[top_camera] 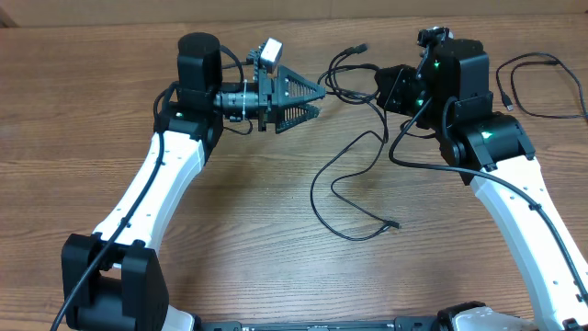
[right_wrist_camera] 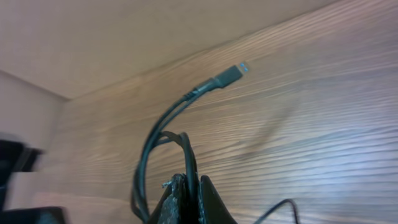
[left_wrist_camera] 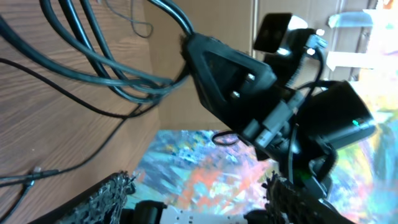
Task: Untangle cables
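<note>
Right end effector (right_wrist_camera: 186, 185) sits hard against the lens in the right wrist view: fingers pressed together, pinching a bundle of cables (right_wrist_camera: 148, 152). A few strands loop up out of the pinch. One ends in a small plug (right_wrist_camera: 235, 70) pointing up-right over the tabletop (right_wrist_camera: 323, 118); can't tell whether it touches the wood.

Overhead: right end effector is at back centre, pointing toward the left arm, with the tangle bunched just off its tip. Left end effector (top_camera: 318, 101) faces it head-on, jaws spread, nothing between them. Its tips are just beside the tangle; contact can't be told.

One long strand (top_camera: 335, 188) leaves the pinch and runs toward the front in a wide open loop, lying flat on the wood, with its connector end at front right of centre. A separate cable (top_camera: 542, 87) lies at back right, behind the right arm, well apart from the tangle, nothing gripping it.

Left wrist view: left fingers (left_wrist_camera: 112, 190) wide apart at the bottom edge. Right end effector is straight ahead, and cable strands stream from its tip toward upper left across the wood.
</note>
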You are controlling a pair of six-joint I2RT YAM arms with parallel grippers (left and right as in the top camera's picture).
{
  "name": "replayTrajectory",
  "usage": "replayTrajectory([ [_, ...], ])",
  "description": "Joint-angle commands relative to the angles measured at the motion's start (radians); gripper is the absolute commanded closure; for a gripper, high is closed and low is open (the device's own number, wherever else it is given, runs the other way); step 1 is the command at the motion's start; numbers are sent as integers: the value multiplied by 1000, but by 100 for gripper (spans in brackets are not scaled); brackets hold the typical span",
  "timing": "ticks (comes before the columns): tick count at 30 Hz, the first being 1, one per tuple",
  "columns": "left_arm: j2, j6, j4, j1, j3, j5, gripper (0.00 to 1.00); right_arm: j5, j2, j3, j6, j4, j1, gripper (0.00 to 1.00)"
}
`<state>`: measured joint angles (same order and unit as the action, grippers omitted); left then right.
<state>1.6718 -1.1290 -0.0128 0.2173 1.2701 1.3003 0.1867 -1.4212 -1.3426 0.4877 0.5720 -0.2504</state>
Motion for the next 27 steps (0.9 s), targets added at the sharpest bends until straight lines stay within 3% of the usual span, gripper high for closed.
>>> replayTrajectory([
  [1, -17, 30, 52, 6, 10, -73, 27, 105, 5, -6, 67, -30, -5, 96],
  [11, -17, 26, 202, 5, 10, -188, 34, 132, 5, -6, 145, -83, -5, 96],
  [23, -17, -167, 222, 6, 10, -325, 34, 230, 5, -6, 144, -67, -5, 96],
  [27, -17, -205, 222, 6, 10, -325, 48, 230, 5, -6, 144, -37, -5, 96],
])
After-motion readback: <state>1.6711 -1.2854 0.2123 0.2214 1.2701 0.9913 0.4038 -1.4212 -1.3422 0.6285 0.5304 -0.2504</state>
